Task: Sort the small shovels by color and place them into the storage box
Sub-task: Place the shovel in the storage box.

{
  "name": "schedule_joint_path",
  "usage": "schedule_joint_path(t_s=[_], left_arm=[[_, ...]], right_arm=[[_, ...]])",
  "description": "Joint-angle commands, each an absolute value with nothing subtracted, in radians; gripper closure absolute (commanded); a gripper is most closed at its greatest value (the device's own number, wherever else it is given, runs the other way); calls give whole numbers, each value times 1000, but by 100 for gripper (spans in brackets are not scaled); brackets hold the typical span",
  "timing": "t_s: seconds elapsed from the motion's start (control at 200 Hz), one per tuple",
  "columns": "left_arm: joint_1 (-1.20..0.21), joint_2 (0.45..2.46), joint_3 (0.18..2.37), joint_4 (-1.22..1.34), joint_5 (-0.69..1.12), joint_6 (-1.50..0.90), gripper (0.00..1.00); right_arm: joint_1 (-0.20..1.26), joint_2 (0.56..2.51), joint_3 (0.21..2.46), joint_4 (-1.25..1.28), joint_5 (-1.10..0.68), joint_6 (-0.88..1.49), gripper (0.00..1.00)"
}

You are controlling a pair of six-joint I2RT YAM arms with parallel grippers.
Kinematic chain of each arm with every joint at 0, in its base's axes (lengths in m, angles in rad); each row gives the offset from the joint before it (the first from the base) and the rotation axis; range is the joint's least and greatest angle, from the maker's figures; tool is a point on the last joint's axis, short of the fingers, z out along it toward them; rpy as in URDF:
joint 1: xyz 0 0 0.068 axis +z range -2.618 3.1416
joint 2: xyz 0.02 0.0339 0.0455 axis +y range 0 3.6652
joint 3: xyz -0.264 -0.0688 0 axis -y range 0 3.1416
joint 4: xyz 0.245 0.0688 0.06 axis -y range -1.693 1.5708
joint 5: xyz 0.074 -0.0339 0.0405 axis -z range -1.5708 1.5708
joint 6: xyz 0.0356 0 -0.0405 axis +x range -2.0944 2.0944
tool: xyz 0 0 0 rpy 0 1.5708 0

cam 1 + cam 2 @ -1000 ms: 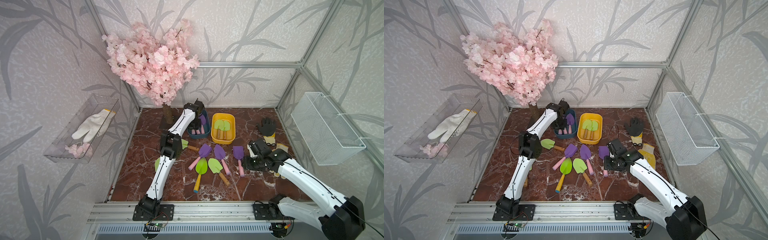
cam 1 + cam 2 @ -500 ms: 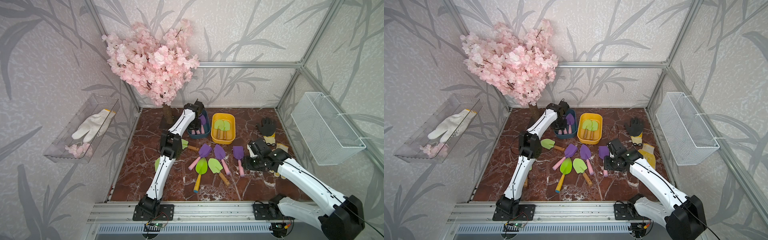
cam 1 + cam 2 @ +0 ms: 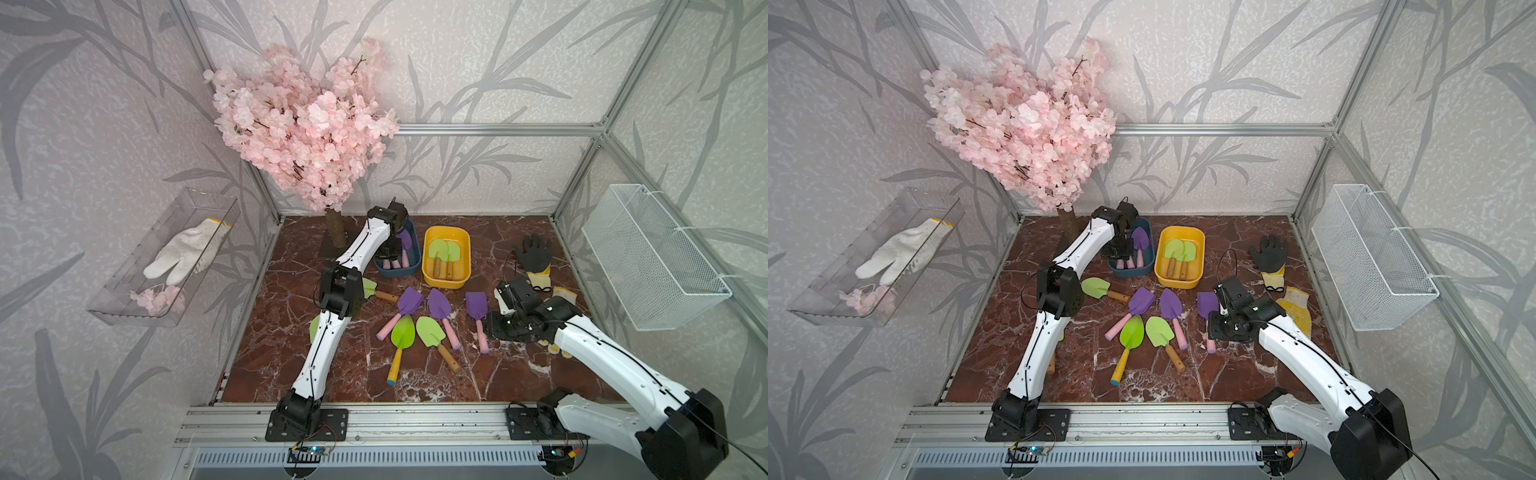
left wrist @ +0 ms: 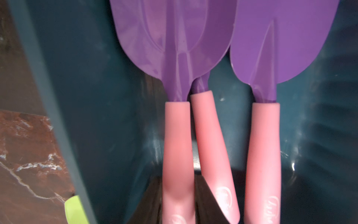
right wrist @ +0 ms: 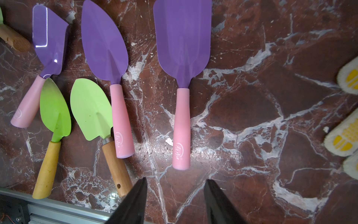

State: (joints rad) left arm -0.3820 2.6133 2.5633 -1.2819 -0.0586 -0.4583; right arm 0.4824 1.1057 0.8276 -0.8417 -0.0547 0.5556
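Left gripper (image 3: pixel 390 252) is down in the dark blue plastic bin (image 3: pixel 397 273) among three purple-bladed, pink-handled shovels (image 4: pixel 178 58), can't tell its grip, while right gripper (image 5: pixel 176 180) hangs jaws-apart by the square purple shovel (image 5: pixel 182 38) on the red marble tabletop (image 5: pixel 251 116).

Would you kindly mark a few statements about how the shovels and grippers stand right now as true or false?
1. The yellow bin holds two green shovels. True.
2. The blue bin holds green shovels. False: it holds purple shovels with pink handles.
3. The right gripper is shut on a shovel. False: its jaws stand open and empty over the table.
4. Three loose purple shovels lie on the table. True.
5. The white glove lies on the table. False: it lies in the clear wall tray.
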Motion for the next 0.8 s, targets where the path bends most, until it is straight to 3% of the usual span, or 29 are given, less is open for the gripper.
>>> schedule_joint_path(t_s=[0.0, 0.425, 0.795], left_arm=[[-369, 2602, 2559, -1287, -62, -454, 68], [-368, 2603, 2566, -1290, -65, -451, 64], [-370, 2559, 2567, -1280, -34, -448, 52]], right_arm=[[477, 1112, 850, -847, -61, 549, 48], [477, 1112, 848, -847, -60, 551, 48], [477, 1110, 857, -853, -57, 549, 48]])
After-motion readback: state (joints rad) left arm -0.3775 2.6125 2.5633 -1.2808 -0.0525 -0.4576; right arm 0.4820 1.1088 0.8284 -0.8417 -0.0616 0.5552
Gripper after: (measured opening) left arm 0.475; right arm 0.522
